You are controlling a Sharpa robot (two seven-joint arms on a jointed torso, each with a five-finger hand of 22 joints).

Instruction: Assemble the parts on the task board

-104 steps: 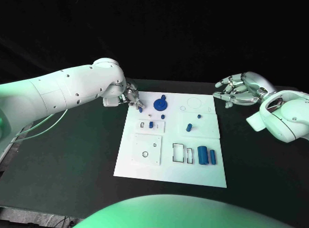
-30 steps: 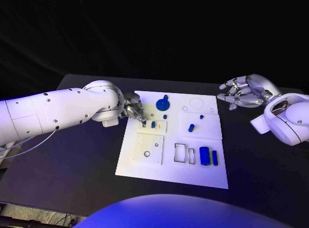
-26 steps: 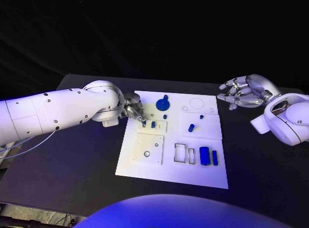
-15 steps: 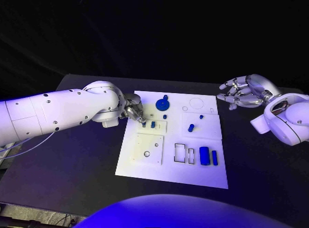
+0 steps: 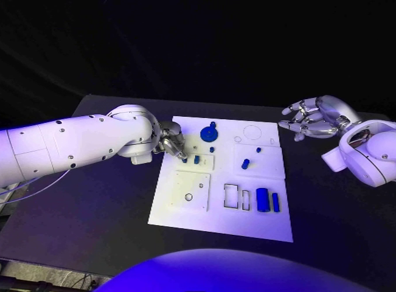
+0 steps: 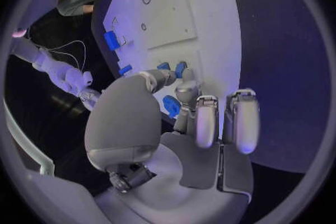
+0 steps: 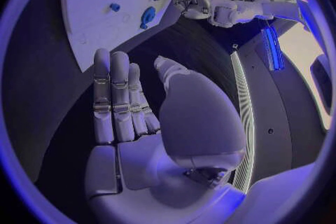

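The white task board (image 5: 217, 210) lies mid-table. My left hand (image 5: 172, 146) hovers over its left edge. The thumb and a fingertip (image 6: 187, 83) reach down to two small blue pegs (image 5: 196, 159) (image 6: 180, 69) standing in a small inset plate. I cannot tell whether they grip one. A blue gear-like disc (image 5: 208, 133) sits just beyond that hand. A blue peg (image 5: 244, 163) lies mid-board, and two blue cylinders (image 5: 261, 199) lie at the near right. My right hand (image 5: 310, 119) (image 7: 133, 123) is raised off the board's far right corner and holds nothing.
The board has a square plate with a round hole (image 5: 187, 196), two empty rectangular slots (image 5: 230, 194) and a circle outline (image 5: 251, 131). Bare black table (image 5: 92, 201) stretches to the left of the board and also to its right (image 5: 338, 207).
Since 3.5 s ago my left hand has carried a small blue peg from the board's far left corner to the inset plate. Over the last second it has barely moved. The right hand stays put.
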